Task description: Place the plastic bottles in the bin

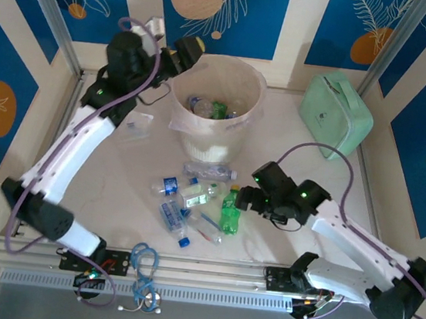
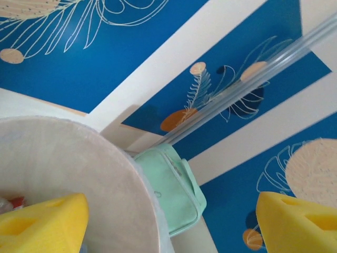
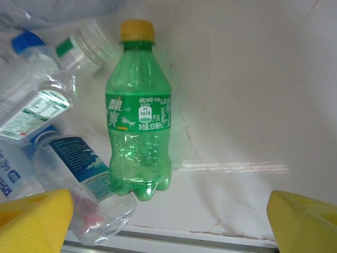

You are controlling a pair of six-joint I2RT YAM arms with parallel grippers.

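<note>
You're partway through. The bin [image 1: 223, 141] at the back of the worktop [image 1: 116, 186] already holds a few plastic bottles [image 1: 213, 110], one of them green. A loose cluster of bottles [image 1: 184, 201] lies on the worktop in front of it, so I'd judge at least half the job is left.

Your left claw [image 1: 185, 53] hangs by the bin's back-left rim, spread wide and empty. From its wrist camera the yellow fingers [image 2: 42, 221] sit apart, with the bin's rim [image 2: 110, 174] just below and the mint green case [image 2: 176, 195] beyond.

Your right claw [image 1: 242, 199] is low at the right side of the cluster, also wide open and holding nothing. It looks straight down on the green bottle [image 3: 139, 121], which lies flat with its yellow cap toward the bin.

Now for room. Right of that green bottle is bare worktop, so you have a free lane there. On its left a clear blue-label bottle [image 3: 79, 179] lies right against its base, with another clear bottle [image 3: 42, 100] just beside, so I'd expect a finger on that side to nudge them.

The worktop's metal edge rail [image 3: 158, 237] runs close behind the bottle's base, so you have little slack there. A blue cable coil [image 1: 144, 264] sits on that near edge, well apart from the pile. The path up to the bin looks open.
</note>
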